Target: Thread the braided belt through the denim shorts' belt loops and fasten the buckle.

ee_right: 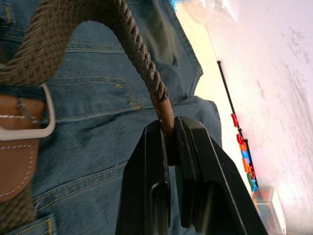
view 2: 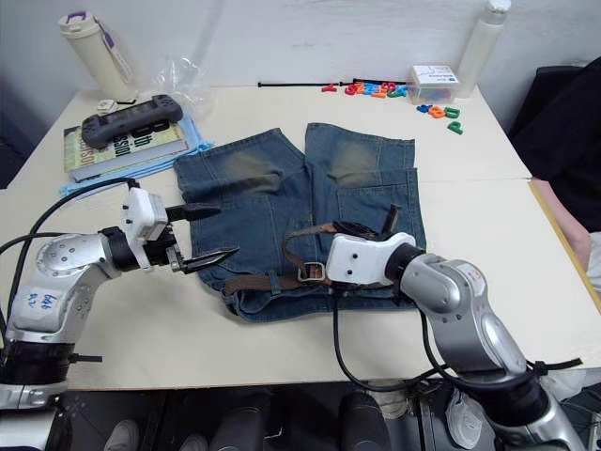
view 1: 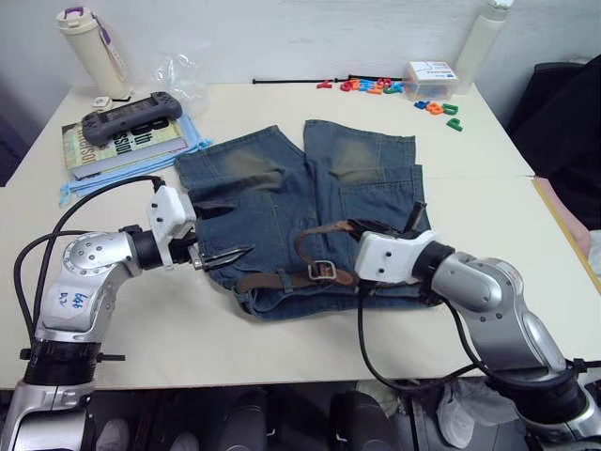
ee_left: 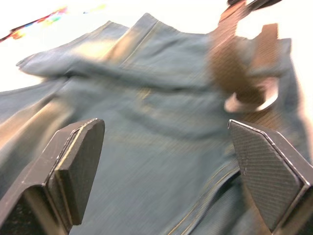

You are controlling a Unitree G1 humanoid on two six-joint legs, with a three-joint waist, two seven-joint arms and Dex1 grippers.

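The denim shorts (view 1: 300, 202) lie flat mid-table, waistband toward the near edge. The braided belt (view 1: 272, 280) runs along the waistband to the silver buckle (view 1: 322, 271), then arcs up in a loop (view 1: 324, 228) over the shorts. My right gripper (ee_right: 168, 128) is shut on the belt's brown leather tip (ee_right: 165, 110), just right of the buckle. My left gripper (view 1: 223, 232) hovers open at the shorts' left edge, nothing between its fingers (ee_left: 78, 166). Individual belt loops can be made out.
At the back left are a book with a game controller (view 1: 130, 115) on it, a light blue cloth (view 1: 127, 169), a white bottle (view 1: 91, 47) and a plastic bag. A thin black cord (view 1: 291, 81), coloured letters (view 1: 376, 86) and a plastic box (view 1: 432, 80) line the back edge.
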